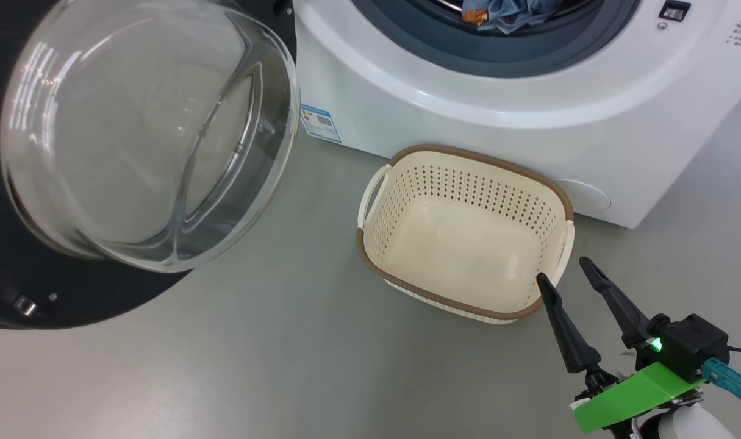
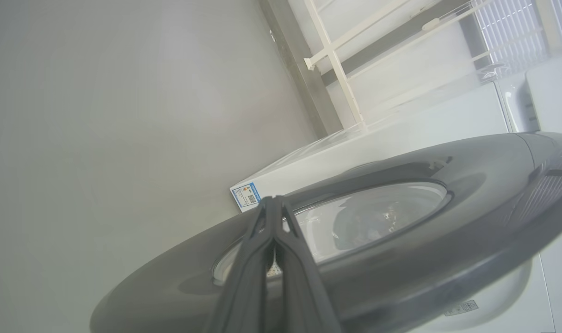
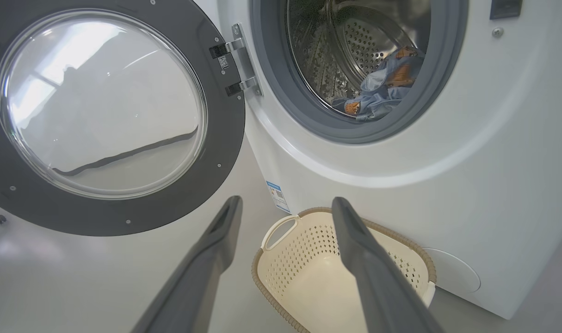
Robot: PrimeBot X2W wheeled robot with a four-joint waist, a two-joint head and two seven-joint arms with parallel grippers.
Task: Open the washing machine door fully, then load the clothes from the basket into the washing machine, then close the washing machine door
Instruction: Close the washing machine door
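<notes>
Washing machine door [image 1: 150, 140] stands wide at the left of the head view, hinged on its right edge. Clothes [image 3: 382, 88] lie in the drum [image 3: 355, 41]; basket [image 1: 461, 186] empty. Closing looks next.

Left gripper [image 2: 274, 203] is nearer: fingers pressed together, holding nothing, tips over the door's black outer face, contact unclear.

Right gripper [image 1: 560, 269] spread, empty, lower right beside the basket.
</notes>
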